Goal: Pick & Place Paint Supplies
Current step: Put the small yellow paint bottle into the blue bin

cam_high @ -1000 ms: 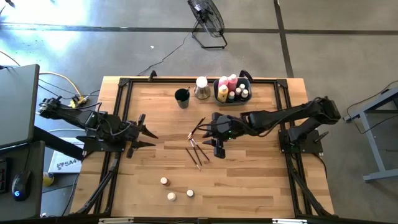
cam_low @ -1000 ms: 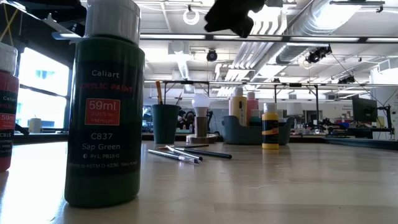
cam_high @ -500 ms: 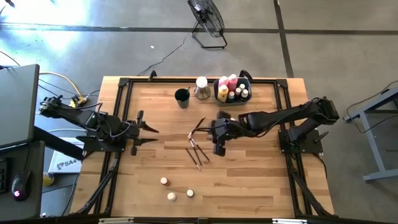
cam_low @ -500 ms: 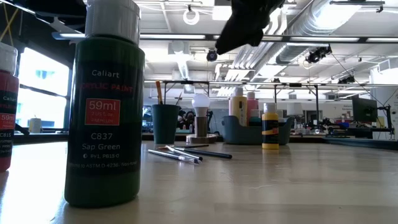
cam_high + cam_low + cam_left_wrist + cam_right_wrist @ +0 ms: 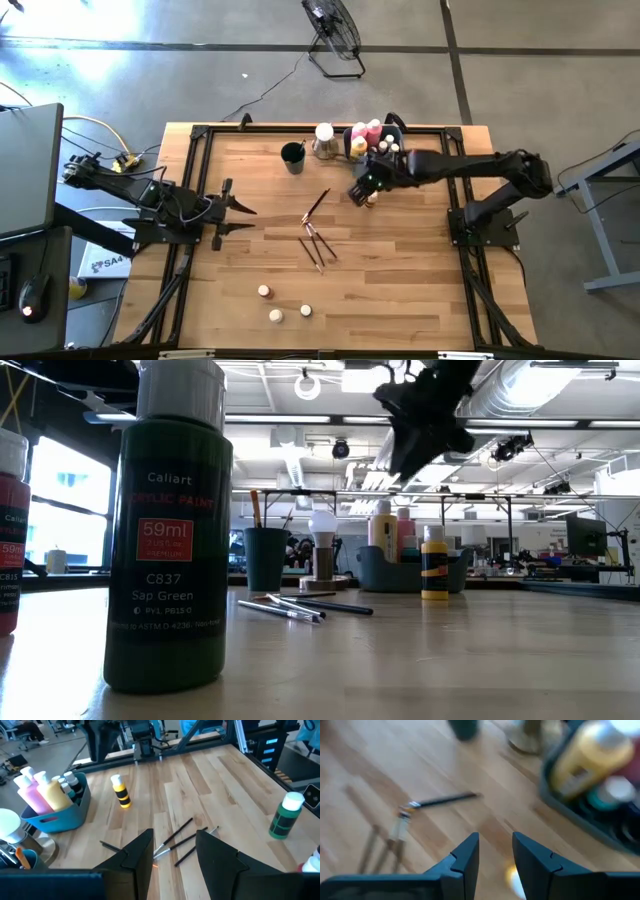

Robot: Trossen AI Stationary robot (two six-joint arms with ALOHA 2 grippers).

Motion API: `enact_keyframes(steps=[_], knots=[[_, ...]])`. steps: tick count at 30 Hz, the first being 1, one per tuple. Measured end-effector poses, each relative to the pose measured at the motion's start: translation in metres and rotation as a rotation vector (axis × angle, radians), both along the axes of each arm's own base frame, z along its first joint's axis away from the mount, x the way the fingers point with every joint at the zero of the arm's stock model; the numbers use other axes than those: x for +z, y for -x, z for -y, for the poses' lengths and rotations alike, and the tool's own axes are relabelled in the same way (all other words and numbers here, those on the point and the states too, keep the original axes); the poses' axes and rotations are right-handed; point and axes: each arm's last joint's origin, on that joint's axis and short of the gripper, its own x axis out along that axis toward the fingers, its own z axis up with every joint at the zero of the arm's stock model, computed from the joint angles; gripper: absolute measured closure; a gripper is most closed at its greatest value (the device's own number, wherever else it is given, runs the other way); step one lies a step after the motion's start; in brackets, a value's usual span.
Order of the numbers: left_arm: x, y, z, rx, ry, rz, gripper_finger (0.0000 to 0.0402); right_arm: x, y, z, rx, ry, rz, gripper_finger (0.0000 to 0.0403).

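The right gripper [image 5: 363,189] has moved from the brushes [image 5: 314,238] toward the bin [image 5: 385,160], above a yellow bottle [image 5: 372,197]. Its fingers stand apart, empty.

high: overhead, whole table [image 5: 400,270] | low: tabletop level | wrists: close, forward

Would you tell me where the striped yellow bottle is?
In the high view, the striped bottle stands right of centre, just before the bin, under the right gripper.
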Motion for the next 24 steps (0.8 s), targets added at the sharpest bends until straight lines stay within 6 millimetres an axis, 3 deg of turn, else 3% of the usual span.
enact_keyframes(steps=[7,13,19,24], knots=[[-0.002,-0.003,0.001,0.001,-0.004,-0.013,0.0258,-0.006,0.014,0.028,-0.065,-0.145,-0.085,0.0292],[-0.002,-0.004,0.001,0.002,-0.007,-0.021,0.0259,-0.007,0.015,0.034,-0.001,-0.201,-0.086,0.0288],[-0.002,-0.004,0.001,0.003,-0.008,-0.021,0.0258,-0.009,0.014,0.032,0.08,-0.245,-0.096,0.024],[-0.002,-0.004,0.001,0.003,-0.007,-0.021,0.0258,-0.009,0.016,0.036,-0.008,-0.204,-0.105,0.0207]])
